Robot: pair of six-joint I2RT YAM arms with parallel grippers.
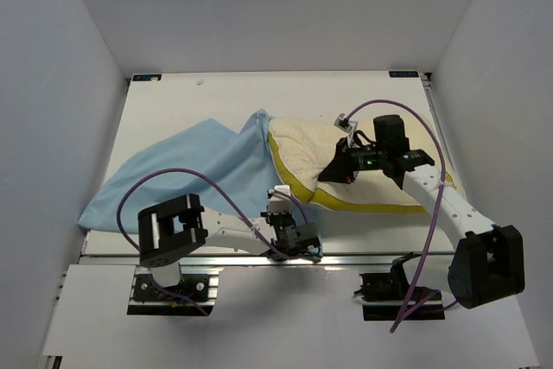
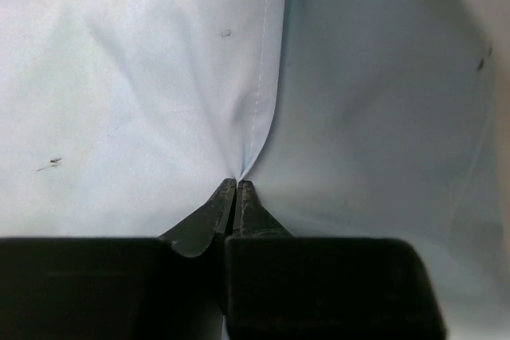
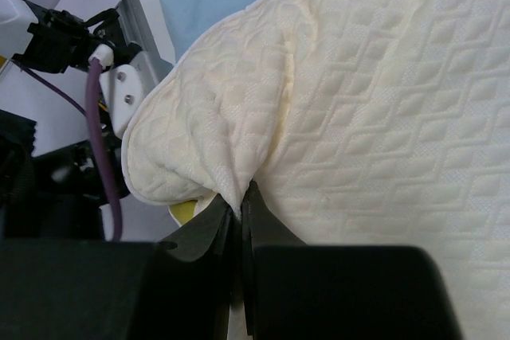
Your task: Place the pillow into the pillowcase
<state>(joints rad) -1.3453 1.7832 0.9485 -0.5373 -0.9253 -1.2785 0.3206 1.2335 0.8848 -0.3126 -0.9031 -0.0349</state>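
Left gripper [image 2: 235, 186] is pinched tight on a fold of the pillowcase [image 2: 143, 77], and the right gripper [image 3: 241, 203] is squeezed onto a bunched-up bit of the pillow [image 3: 382, 101]. So that's two grippers, one pillow, one pillowcase. From the top cam, the pillow lies on the table [image 1: 173, 97] around 3 o'clock of centre. The light blue case sprawls out toward 9, its edge bunched against the pillow's 9 o'clock end.

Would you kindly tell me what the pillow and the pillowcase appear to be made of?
The pillow looks like soft foam or padding under a cream, matte, quilted fabric cover: its embossed diamond pattern bunches thickly. The pillowcase seems a thin, smooth woven cloth, light blue and matte, with a stitched seam and fine creases.
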